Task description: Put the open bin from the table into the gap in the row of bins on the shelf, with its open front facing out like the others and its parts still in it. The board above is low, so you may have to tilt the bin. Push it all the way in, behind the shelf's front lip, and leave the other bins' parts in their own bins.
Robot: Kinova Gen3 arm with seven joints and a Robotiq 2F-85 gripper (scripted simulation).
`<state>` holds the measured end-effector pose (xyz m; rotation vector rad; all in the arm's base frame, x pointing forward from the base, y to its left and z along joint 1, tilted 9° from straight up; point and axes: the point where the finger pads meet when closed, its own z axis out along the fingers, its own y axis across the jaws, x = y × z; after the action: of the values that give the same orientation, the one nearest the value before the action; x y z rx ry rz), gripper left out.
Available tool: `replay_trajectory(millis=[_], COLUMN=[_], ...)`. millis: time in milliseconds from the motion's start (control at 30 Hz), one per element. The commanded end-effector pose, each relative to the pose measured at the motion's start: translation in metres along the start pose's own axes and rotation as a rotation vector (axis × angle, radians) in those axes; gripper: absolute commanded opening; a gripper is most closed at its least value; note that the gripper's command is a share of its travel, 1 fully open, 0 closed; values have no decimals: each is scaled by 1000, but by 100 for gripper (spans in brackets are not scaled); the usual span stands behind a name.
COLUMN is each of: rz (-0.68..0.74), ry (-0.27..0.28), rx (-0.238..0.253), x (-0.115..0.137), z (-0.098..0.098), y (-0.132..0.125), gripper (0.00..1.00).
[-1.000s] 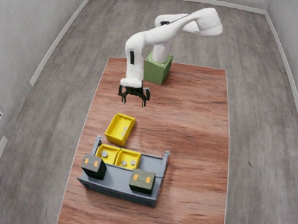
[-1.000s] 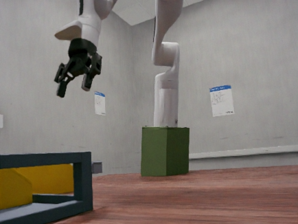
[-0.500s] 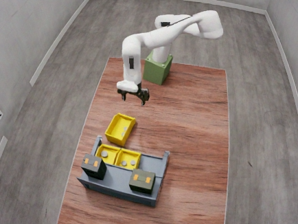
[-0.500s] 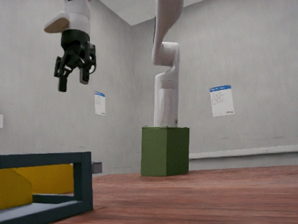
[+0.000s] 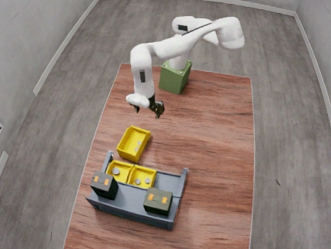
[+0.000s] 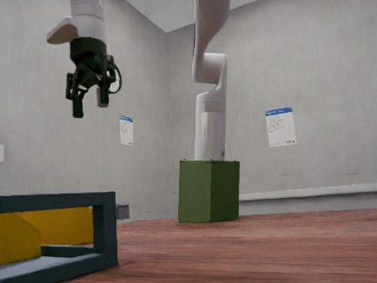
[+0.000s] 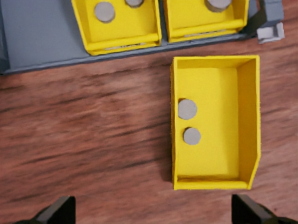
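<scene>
Across the bench (image 5: 213,153) from above, the open bin (image 5: 133,143) (image 7: 215,117) is lying between the gripper (image 5: 148,111) (image 6: 90,110) (image 7: 153,207) and the shelf (image 5: 131,195) (image 6: 109,230) (image 7: 40,35). Outside, blue-headed wall sheets (image 6: 281,128) (image 6: 127,130) are showing illegible print. At the wrist, two grey discs (image 7: 187,109) (image 7: 192,136) are resting inside it, the fingers spreading wide.

Gripper (image 5: 146,113) (image 6: 90,110) (image 7: 151,210): tilted in the exterior view one second ago, now pointing almost straight down; its palm has shifted left in that view.
Finger line: turned in the top view, where the two fingers hung nearly level across the picture at first and now stand on more of a slant.
White wrist (image 5: 138,100) (image 6: 88,26): moved left and down in the top view, toward the loose bin (image 5: 133,143) (image 7: 215,120), and now hiding more of the gripper.
Arm's bends (image 5: 141,55): both slightly lower in the top view.
</scene>
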<state>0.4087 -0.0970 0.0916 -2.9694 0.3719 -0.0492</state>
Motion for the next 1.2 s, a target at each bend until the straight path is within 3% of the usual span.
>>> replay_trajectory(millis=[0, 33, 433, 600, 1000, 1167], rz=[-2, -2, -2, -2, -2, -2], ry=[2, 1, 1, 1, 1, 2], rx=[-1, -1, -1, -1, -1, -1], x=[11, 14, 14, 30, 30, 46], z=[-1, -1, -1, -1, -1, -1], y=[31, 41, 41, 93, 93, 144], gripper=[100, 100, 100, 100, 100, 100])
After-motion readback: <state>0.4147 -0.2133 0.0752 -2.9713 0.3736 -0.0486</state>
